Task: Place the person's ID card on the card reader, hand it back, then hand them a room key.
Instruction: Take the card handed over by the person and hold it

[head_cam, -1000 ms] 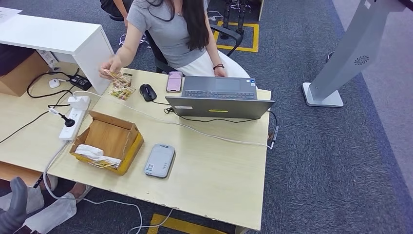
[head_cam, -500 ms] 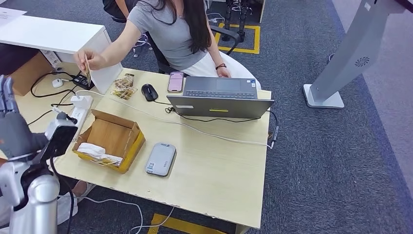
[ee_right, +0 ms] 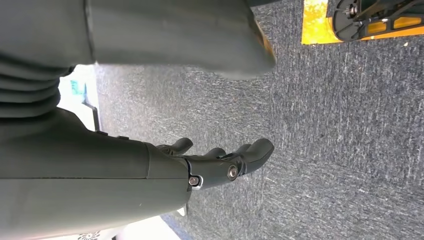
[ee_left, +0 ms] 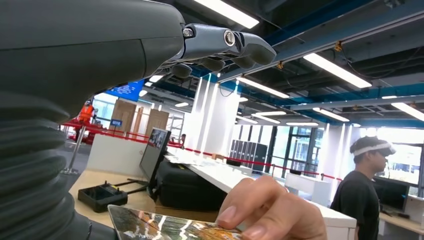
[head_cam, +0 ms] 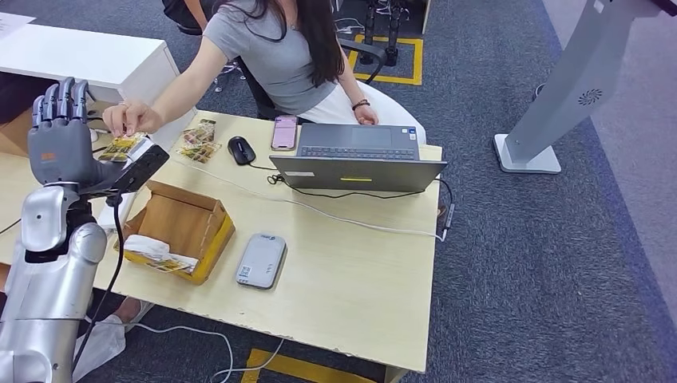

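1. Left hand (head_cam: 60, 144) up high at the left end of the pale wooden desk (head_cam: 359, 279), palm turned toward the seated person, dark fingers (head_cam: 57, 100) straight and spread, gripping nothing.
2. Colourful printed ID card (head_cam: 120, 147) right beside that raised palm, pinched by the person's hand (head_cam: 128, 118) in a reach across the desk corner.
3. From the left wrist view: person's fingertips (ee_left: 272, 215) on the glossy card's edge (ee_left: 165, 227), card just above the robot's thumb; contact with the palm impossible to tell.
4. Right hand (ee_right: 220, 165) hanging low over grey carpet (ee_right: 340, 125), fingers loosely curled apart, nothing inside.
5. Flat grey rounded card reader (head_cam: 261, 261) lying near the desk's front edge, nothing on top.
6. Open yellow cardboard box (head_cam: 177, 231) just left of the reader, white packets inside.
7. Grey open laptop (head_cam: 357, 159) at the desk's far side, black mouse (head_cam: 241, 149) and pink-cased phone (head_cam: 284, 132) beside it.
8. More small printed cards (head_cam: 198, 142) spread on the desk left of the mouse.
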